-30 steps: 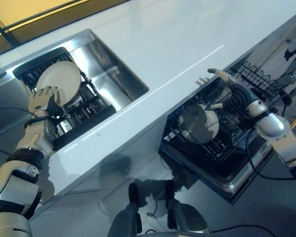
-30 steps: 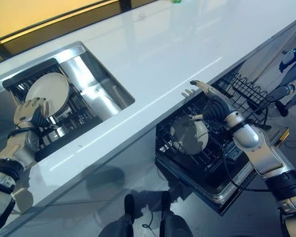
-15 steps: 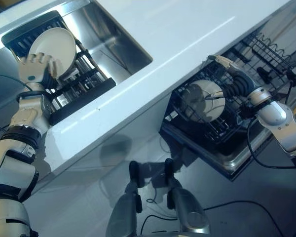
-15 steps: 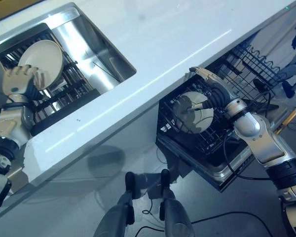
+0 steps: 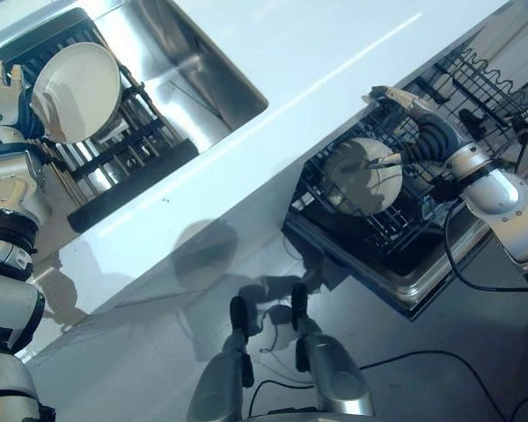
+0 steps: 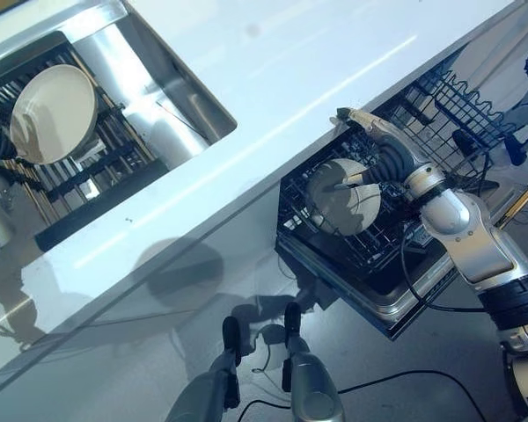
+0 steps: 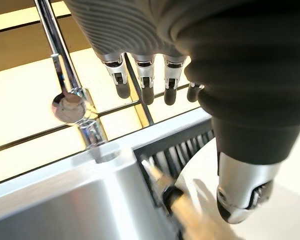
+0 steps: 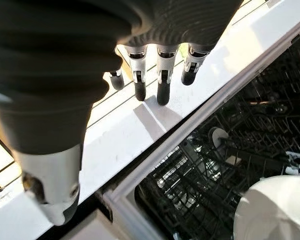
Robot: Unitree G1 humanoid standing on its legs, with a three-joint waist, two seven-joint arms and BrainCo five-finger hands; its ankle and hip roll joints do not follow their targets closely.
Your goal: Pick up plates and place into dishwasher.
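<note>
A white plate (image 5: 75, 92) stands tilted in the black dish rack (image 5: 123, 167) inside the sink. My left hand (image 5: 2, 88) is open just left of its rim, the thumb (image 7: 242, 195) close to the plate's edge (image 7: 200, 200). A second white plate (image 5: 363, 176) stands in the pulled-out lower dishwasher rack (image 5: 378, 237). Over that plate my right hand (image 5: 431, 139) is open, its fingers (image 8: 160, 80) straight along the counter edge and its thumb held above the plate's face. The plate (image 8: 275, 210) sits apart from those fingers.
The white countertop (image 5: 290, 70) runs between the steel sink (image 5: 202, 79) and the dishwasher. A chrome faucet (image 7: 70, 105) rises behind the sink rack. The upper wire rack (image 5: 484, 79) sticks out beyond my right hand. Grey floor lies below the open dishwasher.
The camera has moved, so the whole scene shifted. My left hand went from the sink plate's lower edge to its left side. The right hand stays at the dishwasher plate.
</note>
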